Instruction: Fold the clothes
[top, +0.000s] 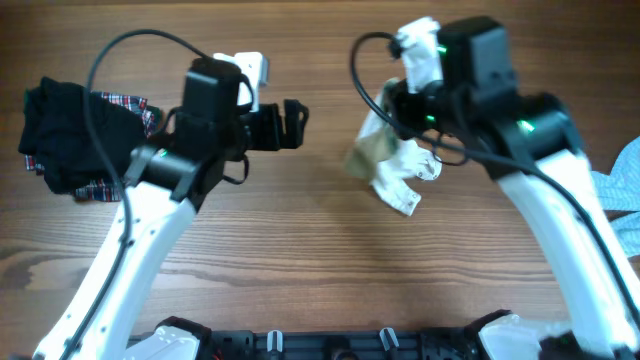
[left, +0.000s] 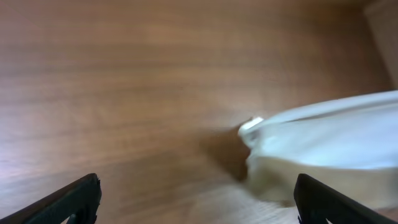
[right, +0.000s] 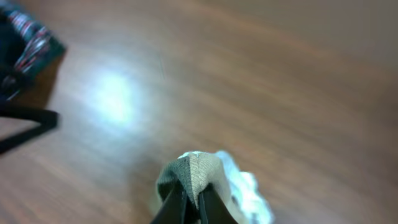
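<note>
Your right claw (right: 191, 205) is clamping a khaki fold of the white T-shirt (top: 392, 168), which is dangling beneath it, seemingly to shake it flat over the worktop (top: 300, 260); your left claw (top: 290, 123) is hovering spread and empty beside it. Four garments are showing: that shirt, one black piece (top: 65, 135) and one red-plaid piece (top: 125, 102) heaped behind the left claw, one pale-blue piece (top: 622, 190) beyond the right.

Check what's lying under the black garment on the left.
A red-plaid piece pokes out beneath the black garment; how far it extends underneath is covered.
</note>
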